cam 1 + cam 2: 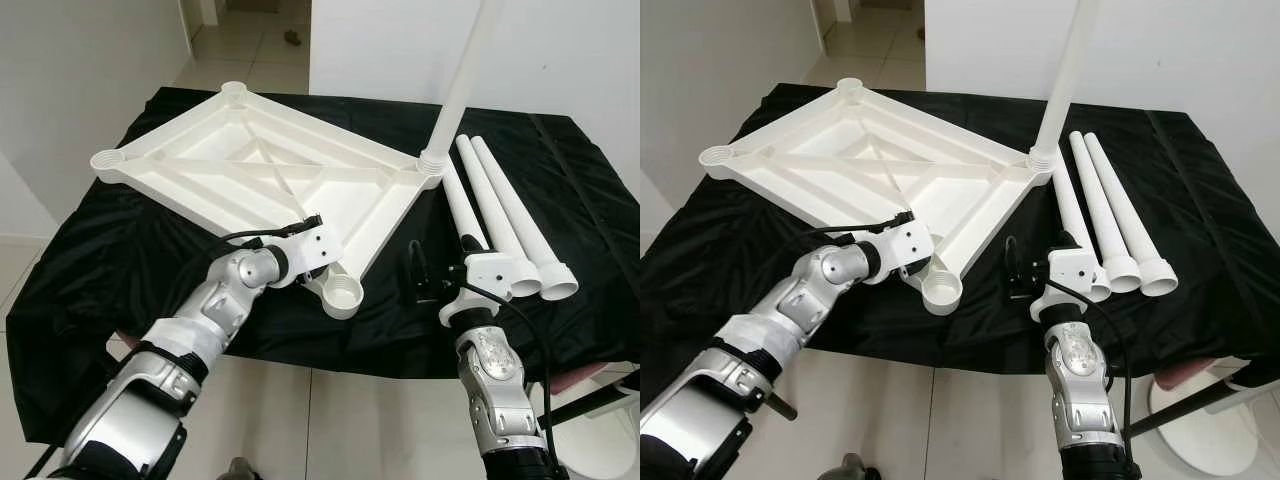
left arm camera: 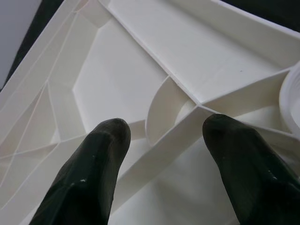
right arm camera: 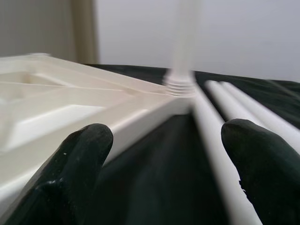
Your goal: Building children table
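Note:
The white plastic tabletop (image 1: 250, 170) lies upside down on a black cloth (image 1: 100, 250). One white leg (image 1: 465, 75) stands upright in the tabletop's right corner socket. Three loose legs (image 1: 500, 215) lie side by side on the cloth to the right. My left gripper (image 2: 161, 136) is open over a rib inside the tabletop's near edge, beside the empty near corner socket (image 1: 343, 295). My right gripper (image 3: 164, 140) is open and low over the cloth at the near end of the loose legs. It holds nothing and points towards the upright leg's base (image 3: 180, 84).
The cloth-covered table fills the middle, with white walls (image 1: 560, 50) behind and to the left. A tiled doorway (image 1: 250, 40) opens at the back. A black stand and a white round base (image 1: 1210, 430) sit on the floor at the near right.

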Robot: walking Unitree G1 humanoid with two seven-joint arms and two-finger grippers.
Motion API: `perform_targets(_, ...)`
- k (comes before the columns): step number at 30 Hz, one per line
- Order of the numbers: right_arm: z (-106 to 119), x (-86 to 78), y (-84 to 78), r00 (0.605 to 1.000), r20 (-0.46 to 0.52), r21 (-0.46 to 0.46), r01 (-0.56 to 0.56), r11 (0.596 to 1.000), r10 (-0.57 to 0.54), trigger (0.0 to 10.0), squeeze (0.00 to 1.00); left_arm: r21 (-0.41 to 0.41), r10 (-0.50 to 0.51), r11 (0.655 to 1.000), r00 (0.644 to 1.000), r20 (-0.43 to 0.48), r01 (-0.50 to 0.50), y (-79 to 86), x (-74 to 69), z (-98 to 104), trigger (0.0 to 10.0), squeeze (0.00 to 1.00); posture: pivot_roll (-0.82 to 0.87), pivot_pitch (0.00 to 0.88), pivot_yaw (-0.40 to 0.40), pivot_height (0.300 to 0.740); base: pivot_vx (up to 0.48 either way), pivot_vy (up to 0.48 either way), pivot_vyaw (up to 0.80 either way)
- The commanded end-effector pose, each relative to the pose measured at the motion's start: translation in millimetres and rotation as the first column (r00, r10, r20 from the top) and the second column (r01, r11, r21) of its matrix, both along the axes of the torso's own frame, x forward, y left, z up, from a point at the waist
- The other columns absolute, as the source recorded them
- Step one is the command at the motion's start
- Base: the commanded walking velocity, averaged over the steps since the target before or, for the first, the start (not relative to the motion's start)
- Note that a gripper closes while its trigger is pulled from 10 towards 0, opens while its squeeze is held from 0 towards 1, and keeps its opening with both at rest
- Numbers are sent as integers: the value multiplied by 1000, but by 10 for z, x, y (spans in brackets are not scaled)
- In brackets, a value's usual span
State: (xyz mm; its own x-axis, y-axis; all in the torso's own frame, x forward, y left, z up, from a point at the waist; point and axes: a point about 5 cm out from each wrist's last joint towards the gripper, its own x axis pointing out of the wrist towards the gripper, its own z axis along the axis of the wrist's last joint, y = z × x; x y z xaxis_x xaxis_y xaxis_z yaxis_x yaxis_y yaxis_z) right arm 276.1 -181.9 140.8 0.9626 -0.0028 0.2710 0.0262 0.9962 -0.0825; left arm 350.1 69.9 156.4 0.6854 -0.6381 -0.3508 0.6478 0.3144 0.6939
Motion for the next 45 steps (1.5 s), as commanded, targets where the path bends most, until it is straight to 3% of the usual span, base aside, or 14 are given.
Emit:
perform_targets(1,-21,-46,-98,997,-3,3,76,997,-76,10000,0,47,-28,998,996,-85,32,107,-16,-103,10000,0,69,58,36,740,0,0,0)
perform_targets(7,-66,-143,-186,981,-8,28,196,980,-196,10000,0,62,-50,996,989,-140,59,292,26,-102,10000,0,63,61,46,740,0,0,0)
perform_targets(13,-86,-164,-137,982,-16,33,187,982,-187,10000,0,54,-31,998,987,-156,40,367,93,-63,10000,0,61,63,51,740,0,0,0)
perform_targets(20,-78,-147,-65,987,-17,24,163,986,-162,10000,0,15,41,999,979,-200,-39,470,256,31,10000,0,63,66,51,740,0,0,0)
perform_targets(24,-68,-135,-41,988,-15,17,155,988,-154,10000,0,-25,138,989,968,-212,-146,529,386,111,10000,0,60,69,52,740,0,0,0)
perform_targets(29,-73,-137,-37,988,-18,16,155,988,-154,10000,0,-16,149,988,967,-208,-155,535,414,124,10000,0,57,70,54,740,0,0,0)
perform_targets(45,-74,-145,-21,988,-22,12,156,988,-156,10000,0,118,126,987,974,-190,-105,447,460,116,10000,0,51,77,70,740,0,0,0)
